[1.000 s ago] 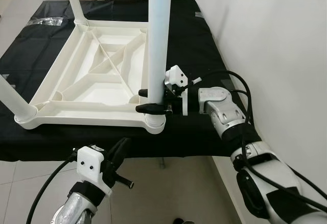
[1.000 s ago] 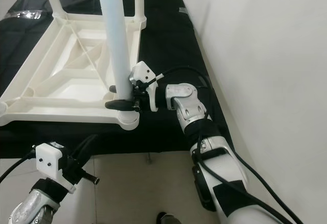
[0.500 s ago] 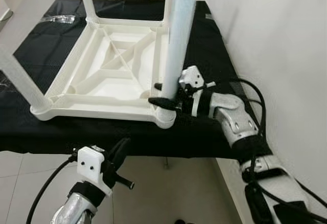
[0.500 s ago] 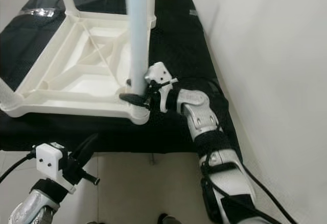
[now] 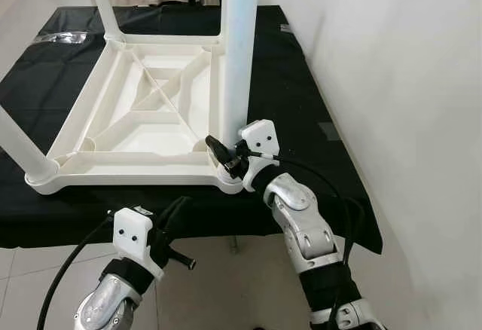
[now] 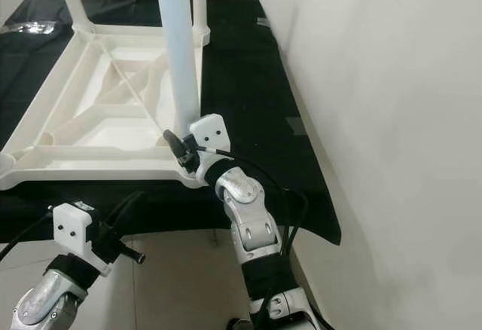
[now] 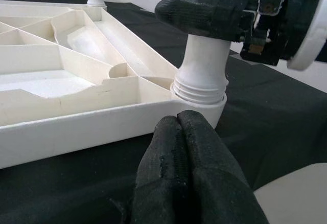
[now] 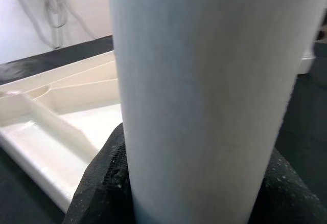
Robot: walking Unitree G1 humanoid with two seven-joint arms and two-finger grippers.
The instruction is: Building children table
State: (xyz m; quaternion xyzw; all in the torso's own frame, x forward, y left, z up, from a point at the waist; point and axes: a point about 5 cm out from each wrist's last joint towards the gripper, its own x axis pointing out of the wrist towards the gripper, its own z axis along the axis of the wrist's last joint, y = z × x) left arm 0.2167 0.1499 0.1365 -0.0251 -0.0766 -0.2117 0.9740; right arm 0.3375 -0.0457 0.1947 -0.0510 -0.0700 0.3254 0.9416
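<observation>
Tabletop [image 5: 143,130] lies upside down on the black-draped surface [image 5: 301,104], ribbed underside up, legs rising from its corners. Landmark: near-right corner socket [image 5: 232,181]. Left of and below that socket, off the surface edge, left end effector [image 5: 175,217] hangs, fingers pressed together on nothing, aimed at the corner. At the socket, the leg [image 5: 238,51] stands upright, long axis vertical, threaded base seated. Just right of the socket, right end effector [image 5: 220,153] pinches the leg low. Right arm is nearer; likely next move is twisting about that vertical axis.
</observation>
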